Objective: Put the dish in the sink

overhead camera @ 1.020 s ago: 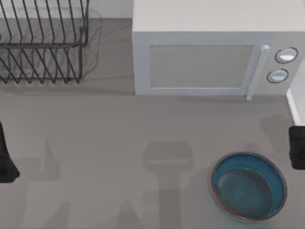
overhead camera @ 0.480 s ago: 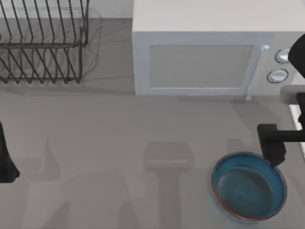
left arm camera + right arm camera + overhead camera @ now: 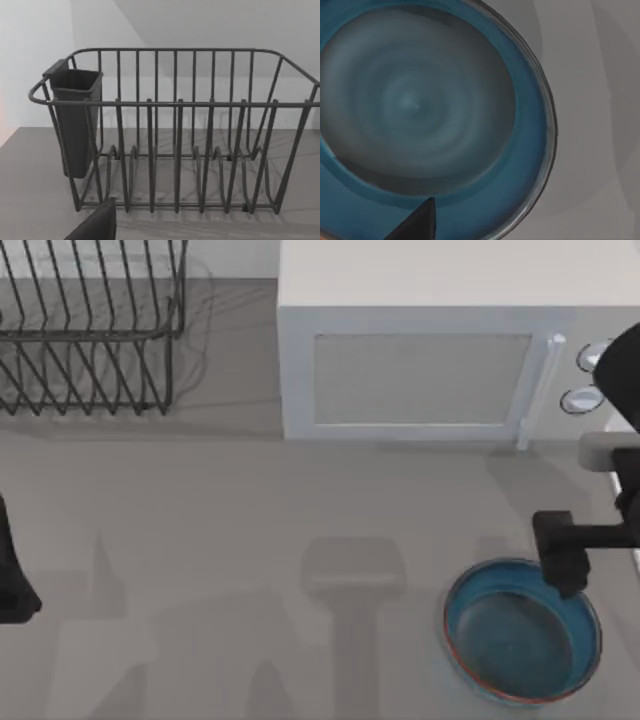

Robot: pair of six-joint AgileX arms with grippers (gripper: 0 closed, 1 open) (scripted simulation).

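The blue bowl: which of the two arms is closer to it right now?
The right. The right gripper hangs over the dish's far rim, near the microwave. The left gripper sits parked at the table's left edge, far from the dish.

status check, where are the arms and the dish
Right tool over the dish's far rim, nothing held. Left arm parked at table's left edge. Dish on the table, nothing blocking it.
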